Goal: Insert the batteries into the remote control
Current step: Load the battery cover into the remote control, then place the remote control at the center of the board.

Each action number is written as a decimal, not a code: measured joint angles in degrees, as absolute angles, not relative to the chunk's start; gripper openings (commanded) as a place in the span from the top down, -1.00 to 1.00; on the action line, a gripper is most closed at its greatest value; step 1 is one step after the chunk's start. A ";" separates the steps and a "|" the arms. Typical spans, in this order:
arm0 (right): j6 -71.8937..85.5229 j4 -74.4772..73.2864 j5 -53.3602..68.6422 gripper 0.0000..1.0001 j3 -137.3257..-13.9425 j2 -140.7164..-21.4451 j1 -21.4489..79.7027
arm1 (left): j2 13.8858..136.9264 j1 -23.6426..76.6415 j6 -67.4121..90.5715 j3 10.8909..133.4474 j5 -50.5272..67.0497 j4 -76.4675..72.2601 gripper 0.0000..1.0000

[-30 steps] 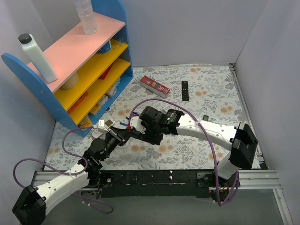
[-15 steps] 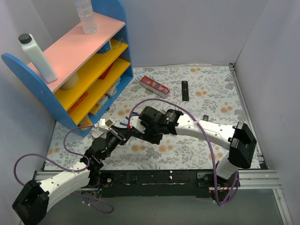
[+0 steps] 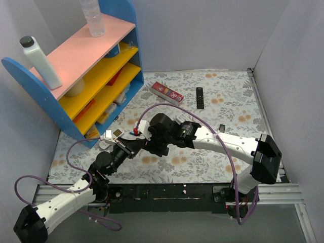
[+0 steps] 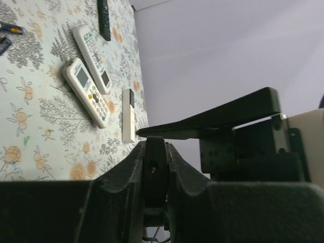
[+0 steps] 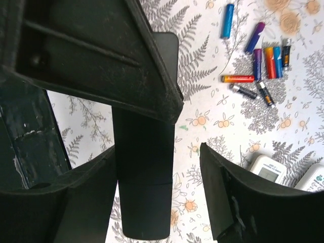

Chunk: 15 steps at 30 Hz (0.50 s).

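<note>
My left pincer (image 4: pixel 154 144) is nearly shut, its tips kept a little apart, most likely by something between them. My right pincer (image 5: pixel 158 167) stands wide. A dark flat piece (image 5: pixel 144 202) runs down between its fingers, close along one finger and clear of the other. I cannot tell whether my left pincer grips it. It is a black remote control. Both pincers hang close together above the table (image 4: pixel 30 131), neither touching anything that lies on it.

The slim remote control (image 4: pixel 129 115) lies flat on the table, just beside the two wider white remotes (image 4: pixel 86 91) and well apart from my tips. The batteries (image 5: pixel 255 63) lie loose on the cloth, most bunched side by side, a blue one and a purple one a little off from the rest. None is in a pincer.

I judge loading has not begun and that this is the preparing step. Next, my open right pincer should go down for one cell. An outlying one is the safer pick, taken across its thin body with the pincer narrowed, so the neighbours do not roll
</note>
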<state>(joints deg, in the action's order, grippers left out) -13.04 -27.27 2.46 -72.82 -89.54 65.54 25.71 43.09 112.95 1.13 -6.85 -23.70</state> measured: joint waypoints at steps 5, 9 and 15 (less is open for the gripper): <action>-12.19 -25.39 2.15 -0.28 -72.82 -89.21 65.63 | 26.98 43.09 112.73 1.13 -7.16 -22.20 1.00; -11.94 -25.36 2.35 -0.24 -72.79 -89.21 65.69 | 27.79 43.09 112.60 1.13 -7.38 -21.69 1.00; -11.94 -25.50 2.98 -0.22 -72.25 -89.19 65.69 | 28.14 43.09 112.25 1.13 -7.38 -20.60 1.00</action>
<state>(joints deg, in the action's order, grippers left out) -11.94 -25.50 2.98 -72.25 -89.19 65.69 28.14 43.09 112.25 1.13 -7.38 -20.60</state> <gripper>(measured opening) 0.610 0.162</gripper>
